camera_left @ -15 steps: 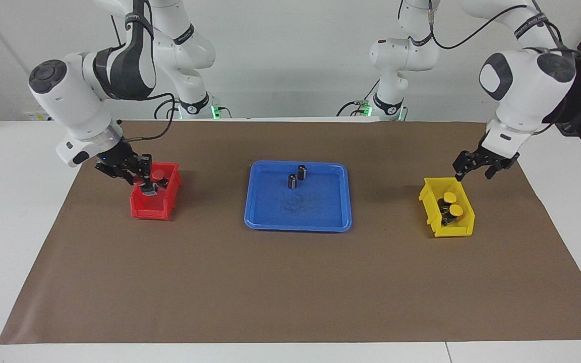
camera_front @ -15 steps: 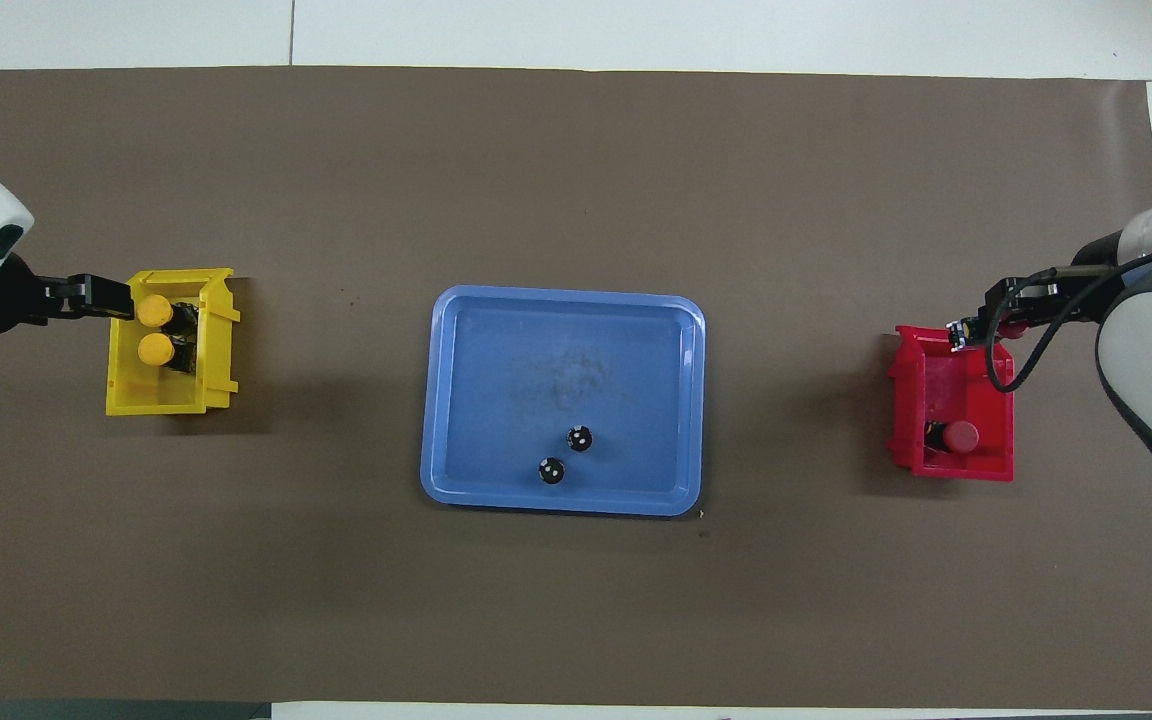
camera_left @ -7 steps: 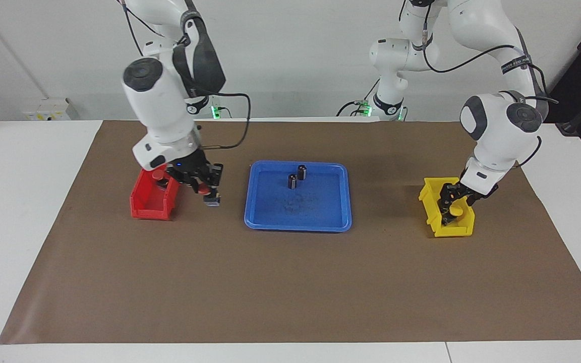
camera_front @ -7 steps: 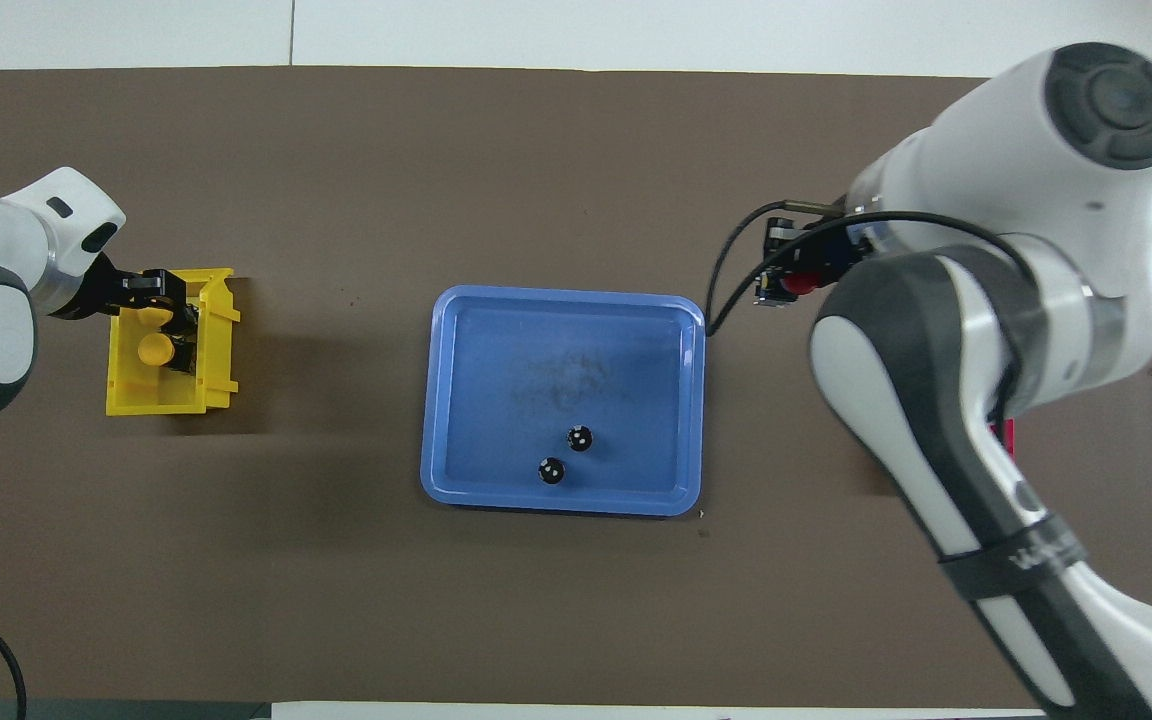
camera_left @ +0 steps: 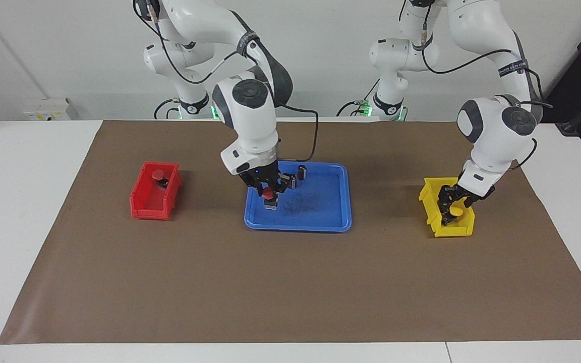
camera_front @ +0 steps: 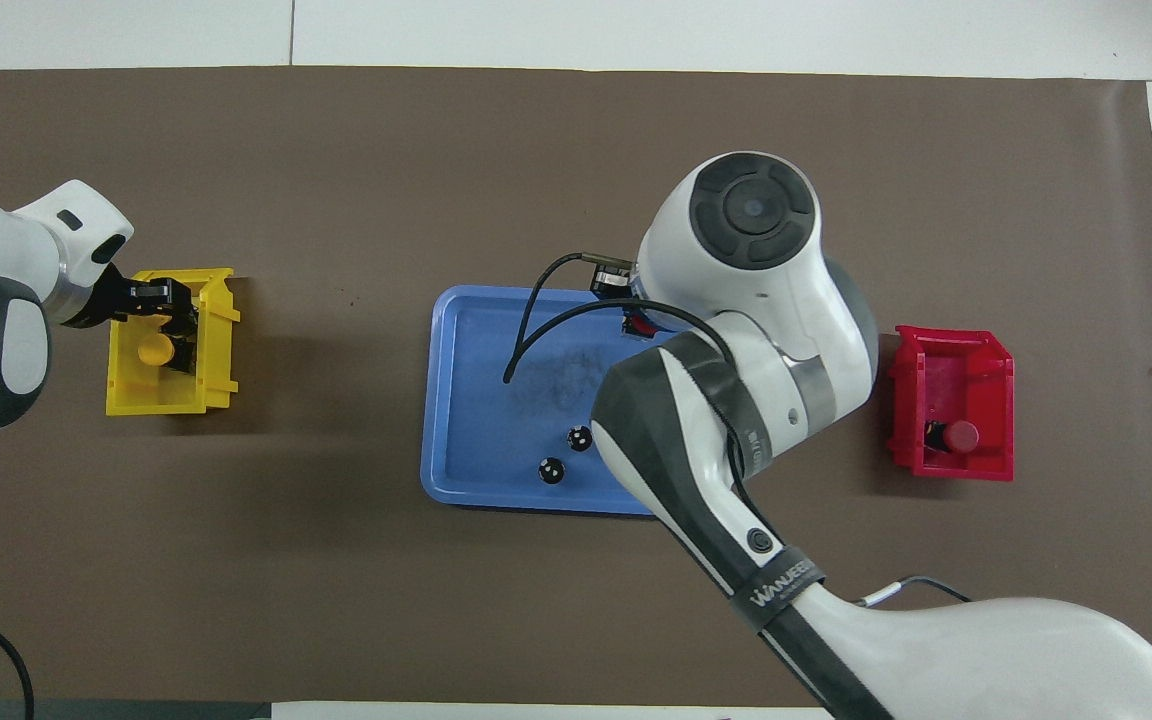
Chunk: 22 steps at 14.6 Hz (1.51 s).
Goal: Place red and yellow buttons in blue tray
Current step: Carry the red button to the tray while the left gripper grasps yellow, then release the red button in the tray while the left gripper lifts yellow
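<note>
My right gripper (camera_left: 269, 196) is shut on a red button (camera_left: 268, 193) with a black base. It holds the button low over the blue tray (camera_left: 321, 222), at the end toward the right arm; only a red sliver of that button (camera_front: 642, 325) shows under the arm from overhead. A second red button (camera_front: 960, 436) lies in the red bin (camera_front: 954, 352). My left gripper (camera_left: 452, 204) is down inside the yellow bin (camera_left: 434, 223), part open around a yellow button (camera_left: 455, 206). Another yellow button (camera_front: 153, 352) sits beside it, nearer to the robots.
Two small dark capless cylinders (camera_front: 581, 437) (camera_front: 551, 470) stand in the tray on the side nearer to the robots. The red bin (camera_left: 145, 207) sits at the right arm's end of the brown mat and the yellow bin (camera_front: 171, 402) at the left arm's end.
The right arm lifted a red button out of the red bin and carried it over the blue tray. The left gripper dropped into the yellow bin and began to close around a yellow button.
</note>
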Available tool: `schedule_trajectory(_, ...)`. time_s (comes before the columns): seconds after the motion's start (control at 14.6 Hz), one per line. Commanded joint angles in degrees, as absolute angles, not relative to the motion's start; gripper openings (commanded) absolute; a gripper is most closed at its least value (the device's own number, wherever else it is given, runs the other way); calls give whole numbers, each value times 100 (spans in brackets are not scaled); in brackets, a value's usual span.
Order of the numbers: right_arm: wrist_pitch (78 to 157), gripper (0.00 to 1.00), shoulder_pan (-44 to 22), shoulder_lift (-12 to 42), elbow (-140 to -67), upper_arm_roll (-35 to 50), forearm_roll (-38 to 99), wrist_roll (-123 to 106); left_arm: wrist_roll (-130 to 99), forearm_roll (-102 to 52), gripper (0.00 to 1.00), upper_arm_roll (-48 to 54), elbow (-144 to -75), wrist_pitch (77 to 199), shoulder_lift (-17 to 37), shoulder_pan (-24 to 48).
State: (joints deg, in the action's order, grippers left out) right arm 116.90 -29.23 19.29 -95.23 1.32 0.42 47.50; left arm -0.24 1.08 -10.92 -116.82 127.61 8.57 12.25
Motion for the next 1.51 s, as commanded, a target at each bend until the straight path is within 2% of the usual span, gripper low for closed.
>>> schedule_trajectory(0.0, 11864, 12, -3032, 2196, -9352, 105, -44, 4974, -53, 220, 71, -1107, -11786, 13095, 932, 1213)
schedule_trajectory(0.41, 12190, 15, -3199, 2356, -9527, 105, -44, 5194, -53, 220, 68, -1107, -11777, 13342, 1081, 1125)
schedule_trajectory(0.48, 12286, 15, -3208, 2355, -9614, 105, -53, 5194, -53, 220, 63, -1107, -11777, 13350, 1081, 1116)
schedule_trajectory(0.55, 12348, 17, -3208, 2338, -9728, 105, -53, 5194, -61, 220, 56, -1107, -11777, 13342, 1081, 1116)
schedule_trajectory(0.62, 12418, 19, -3234, 2320, -9782, 105, -53, 5186, -62, 220, 41, -1107, -11777, 13333, 1081, 1116)
schedule_trajectory(0.76, 12454, 32, -3226, 2312, -9835, 105, -44, 5186, -79, 220, 10, -1107, -11751, 13289, 1081, 1125)
schedule_trajectory(0.82, 12454, 51, -3234, 2312, -9835, 105, -44, 5194, -97, 220, 5, -1107, -11699, 13211, 1090, 1151)
schedule_trajectory(0.96, 12349, 72, -3226, 2312, -9678, 88, -53, 5194, -132, 228, 3, -1116, -11244, 12581, 1142, 1204)
schedule_trajectory(1.03, 12323, 77, -3156, 2312, -9503, 88, -61, 5194, -132, 229, 3, -1116, -10850, 12090, 1143, 1204)
schedule_trajectory(1.17, 12165, 82, -3103, 2285, -9326, 35, -498, 5142, -141, 237, 3, -1116, -9744, 10896, 1186, 1204)
schedule_trajectory(1.24, 12103, 85, -2920, 2111, -9369, 26, -710, 5116, -193, 220, 3, -1116, -9190, 10429, 1421, 1352)
schedule_trajectory(1.3, 12033, 86, -2657, 1901, -9413, 44, -729, 4889, -411, 168, 3, -1134, -8958, 10259, 1546, 1597)
schedule_trajectory(1.44, 11456, 88, -2191, 1540, -9474, 44, -721, 4074, -1568, 27, 3, -1116, -9235, 10292, 1460, 2203)
